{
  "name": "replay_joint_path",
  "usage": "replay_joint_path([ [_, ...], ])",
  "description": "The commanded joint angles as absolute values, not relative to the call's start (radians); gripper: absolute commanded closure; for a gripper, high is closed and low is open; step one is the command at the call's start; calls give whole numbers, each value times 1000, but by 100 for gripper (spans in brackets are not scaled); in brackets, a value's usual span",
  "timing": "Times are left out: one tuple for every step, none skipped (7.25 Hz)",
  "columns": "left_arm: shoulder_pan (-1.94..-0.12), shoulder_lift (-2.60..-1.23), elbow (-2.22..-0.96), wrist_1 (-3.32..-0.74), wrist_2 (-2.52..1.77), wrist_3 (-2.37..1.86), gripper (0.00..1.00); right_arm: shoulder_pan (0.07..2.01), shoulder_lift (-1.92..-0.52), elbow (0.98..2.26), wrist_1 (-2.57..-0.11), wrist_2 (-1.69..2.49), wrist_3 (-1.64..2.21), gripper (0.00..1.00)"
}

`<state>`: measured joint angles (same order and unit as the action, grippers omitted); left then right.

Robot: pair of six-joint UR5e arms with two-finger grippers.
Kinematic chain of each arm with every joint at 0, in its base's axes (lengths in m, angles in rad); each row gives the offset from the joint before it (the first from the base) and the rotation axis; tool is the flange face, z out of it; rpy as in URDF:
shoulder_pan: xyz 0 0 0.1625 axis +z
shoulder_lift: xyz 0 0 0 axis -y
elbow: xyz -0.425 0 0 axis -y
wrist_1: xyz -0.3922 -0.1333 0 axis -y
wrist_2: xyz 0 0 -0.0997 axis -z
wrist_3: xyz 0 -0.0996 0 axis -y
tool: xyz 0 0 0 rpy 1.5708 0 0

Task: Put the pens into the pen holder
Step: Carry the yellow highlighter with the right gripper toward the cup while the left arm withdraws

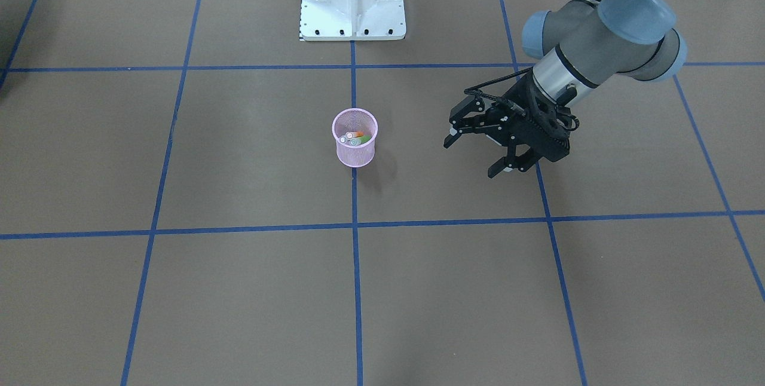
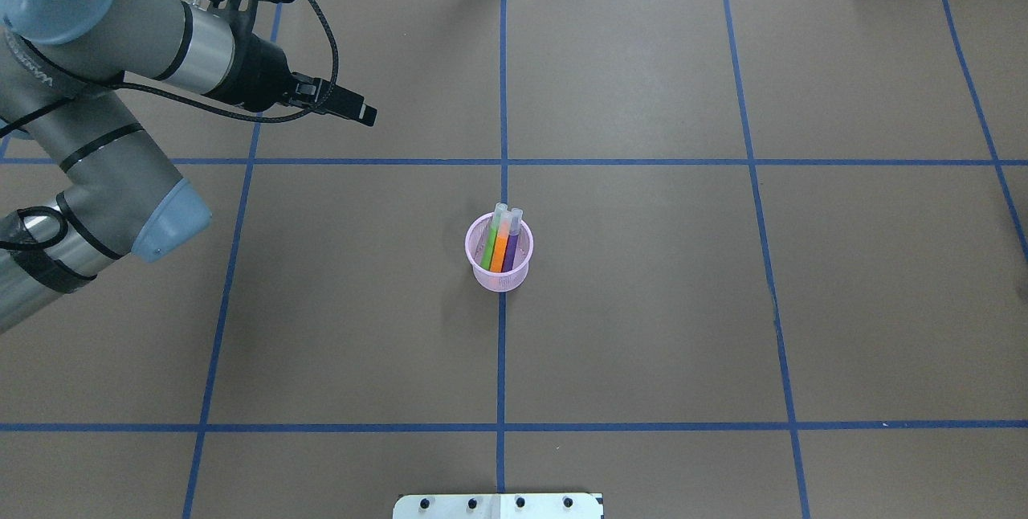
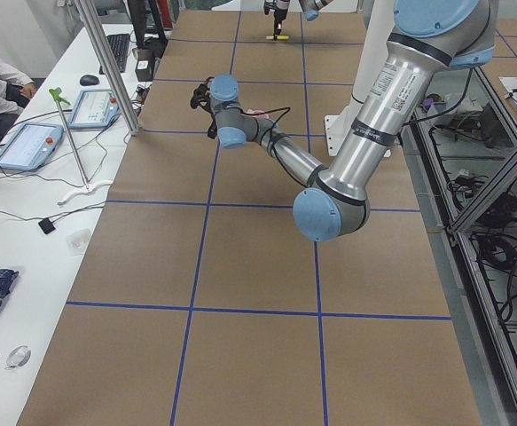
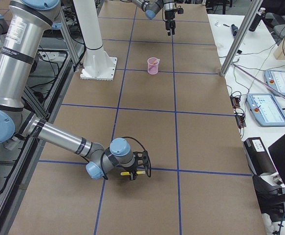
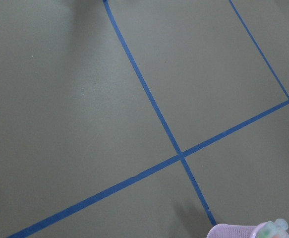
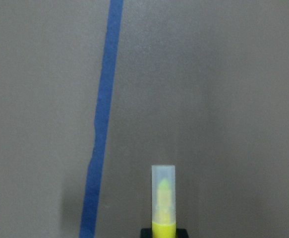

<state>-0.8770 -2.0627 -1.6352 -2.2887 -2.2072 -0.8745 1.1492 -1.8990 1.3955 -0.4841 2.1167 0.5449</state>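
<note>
Your left gripper point(image 1: 470, 159) hung with jaws spread and nothing between them, well apart from the pen holder point(image 2: 499, 276). The holder stood upright mid-table on a blue tape line point(image 2: 502, 358). Count: one holder with three pens inside, caps up: green pen point(image 2: 491, 246), orange pen point(image 2: 500, 250), purple pen point(image 2: 511, 250). A fourth, yellow pen point(image 6: 163, 198) sat at the fingertips of the right gripper point(image 4: 138, 174), towards the table's right end. Those jaws clamped it.
</note>
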Motion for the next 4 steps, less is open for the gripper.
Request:
replay_joint_path([
  [-912, -2040, -1640, -2208, -2215, -771, 0, 1150, -1805, 1427, -497, 2120, 549, 100],
  [-939, -2005, -1655, -2112, -2215, -671, 0, 1150, -1743, 1427, -499, 2117, 589, 100],
  [-983, -1941, -1686, -2030, -2215, -546, 0, 1150, -1682, 1431, -497, 2111, 642, 100],
  [-1035, -1860, -1715, -1985, -2215, -425, 0, 1150, -1624, 1436, -497, 2109, 661, 100],
])
